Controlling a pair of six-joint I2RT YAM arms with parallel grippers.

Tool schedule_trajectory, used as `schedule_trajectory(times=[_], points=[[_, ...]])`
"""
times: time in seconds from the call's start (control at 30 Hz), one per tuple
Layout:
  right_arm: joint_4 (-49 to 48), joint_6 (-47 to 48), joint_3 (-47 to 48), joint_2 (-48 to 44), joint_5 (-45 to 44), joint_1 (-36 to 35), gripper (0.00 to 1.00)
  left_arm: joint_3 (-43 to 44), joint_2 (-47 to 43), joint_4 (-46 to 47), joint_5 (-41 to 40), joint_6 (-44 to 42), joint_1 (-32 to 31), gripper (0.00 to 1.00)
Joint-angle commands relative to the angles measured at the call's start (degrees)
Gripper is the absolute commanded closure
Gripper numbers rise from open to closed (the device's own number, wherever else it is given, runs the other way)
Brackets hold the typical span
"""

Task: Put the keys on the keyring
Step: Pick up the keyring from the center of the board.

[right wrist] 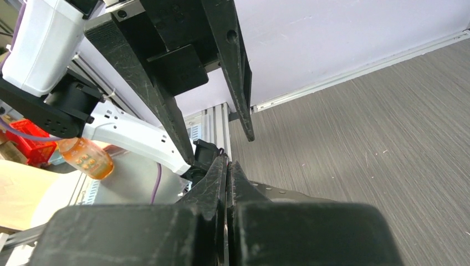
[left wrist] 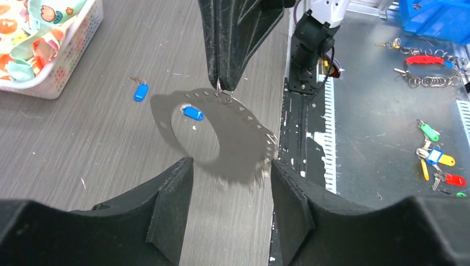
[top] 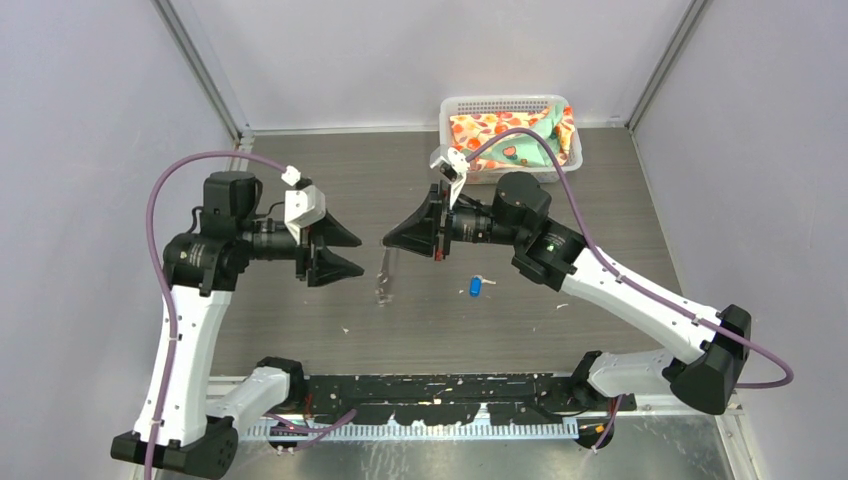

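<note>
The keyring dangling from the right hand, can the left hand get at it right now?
Probably yes. The keyring hangs in the air, pinched at its top by the shut right hand. The left hand is open and faces the ring's lower edge, with nothing between them.

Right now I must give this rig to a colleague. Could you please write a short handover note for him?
Left gripper: open, holding nothing, fingers just short of the keyring's lower edge.
Right gripper: shut on the keyring, which hangs from its tips above the table.
Keys: the first key lies on the table near the white basket. The second key also lies on the table and shows through the ring's opening.
Done: the keyring is picked up and presented to the left arm.
Left: neither key is on the ring, so both must be picked up and threaded on.
</note>
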State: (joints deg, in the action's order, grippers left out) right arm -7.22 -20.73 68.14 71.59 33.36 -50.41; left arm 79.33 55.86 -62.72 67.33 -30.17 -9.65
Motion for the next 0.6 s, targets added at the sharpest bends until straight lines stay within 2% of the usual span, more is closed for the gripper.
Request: schedule_trajectory(times=[0.0,0.13,0.17,0.33,0.57], points=[[-1.42,-0.08,0.33,-2.38,1.61,-0.34,0.99,0.97,-0.31,-1.88,2.65,-2.34,-0.03,0.47],[-1.13,0.32,0.63,-2.03,1.94,-0.88,0.99,-0.55,-0.16,1.74,3.70,-0.05,-0.10,0.55],[-1.13,0.58,0.74,-1.95,1.96,-1.10,0.99,-1.09,0.01,3.56,4.14,0.91,-0.10,0.60],[0.33,2.94,1.57,-1.33,1.58,-2.30,0.99,-3.22,1.18,6.93,6.88,4.74,-0.11,0.73],[0.70,5.03,1.82,-0.53,0.41,-3.79,0.99,-3.49,1.54,5.24,8.16,3.41,-0.11,0.74]])
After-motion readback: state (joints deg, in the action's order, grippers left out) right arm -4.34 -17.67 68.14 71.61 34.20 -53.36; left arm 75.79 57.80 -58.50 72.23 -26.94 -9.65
